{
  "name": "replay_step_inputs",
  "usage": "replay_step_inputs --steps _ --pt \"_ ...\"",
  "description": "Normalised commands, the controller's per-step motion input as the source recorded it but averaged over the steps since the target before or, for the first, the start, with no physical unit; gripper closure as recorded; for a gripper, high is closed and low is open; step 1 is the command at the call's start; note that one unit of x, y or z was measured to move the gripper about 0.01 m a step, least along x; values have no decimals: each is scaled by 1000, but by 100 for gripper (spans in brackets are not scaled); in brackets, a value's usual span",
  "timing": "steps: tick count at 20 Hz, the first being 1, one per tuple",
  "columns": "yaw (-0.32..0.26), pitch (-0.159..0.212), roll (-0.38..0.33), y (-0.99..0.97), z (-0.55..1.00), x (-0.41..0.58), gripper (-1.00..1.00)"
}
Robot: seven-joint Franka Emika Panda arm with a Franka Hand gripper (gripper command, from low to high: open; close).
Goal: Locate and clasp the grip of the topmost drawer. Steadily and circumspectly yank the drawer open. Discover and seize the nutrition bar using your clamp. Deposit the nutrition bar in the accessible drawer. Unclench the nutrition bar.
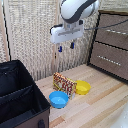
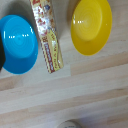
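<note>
The clamp hangs high with fingers wide apart and empty, and the drawer sits shut, off to the exterior view's right at about the same height, while the bar lies below between the bowls.

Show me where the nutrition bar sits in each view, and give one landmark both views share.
Exterior view: the bar stands on edge on the wooden table, between the blue bowl and the yellow bowl.
Wrist view: the bar lies between the blue bowl and the yellow bowl.
Shared landmark: the yellow bowl.
</note>
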Motion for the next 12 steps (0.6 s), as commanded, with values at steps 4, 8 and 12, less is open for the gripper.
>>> replay_step_inputs --steps 4,8,12 --pt "84 0 -315 -208 151 0 -100" --pt "92 0 -342 -194 36 0 -100" --pt "84 0 -353 -206 1 0 -100"
